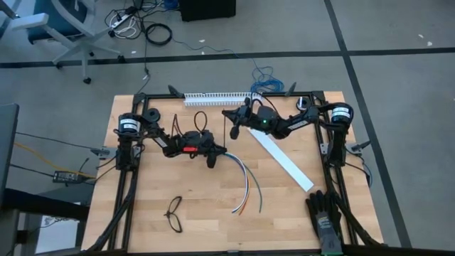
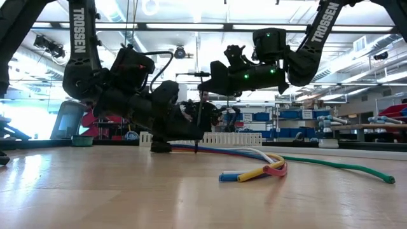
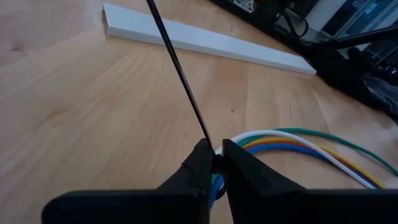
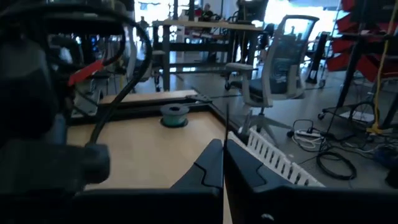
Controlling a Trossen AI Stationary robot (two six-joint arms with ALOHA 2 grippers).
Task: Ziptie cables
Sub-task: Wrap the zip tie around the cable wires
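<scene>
Cables gathered mid-counter, ziptie held upright above them.

The cables (image 1: 245, 186) fan over bare counter (image 1: 142, 213) toward its near edge; at their joined end the ziptie's head sits clamped in the left gripper (image 3: 216, 163) fingers. The ziptie (image 3: 180, 74) rises just beside that end, its top pinched in the right gripper's (image 4: 224, 163) closed fingers. A white strip (image 1: 284, 161) lies nearby; glasses (image 1: 173, 212) rest well apart.

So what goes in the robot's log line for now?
left gripper: shut on ziptie's head | right gripper: shut on ziptie, raised | looped
</scene>
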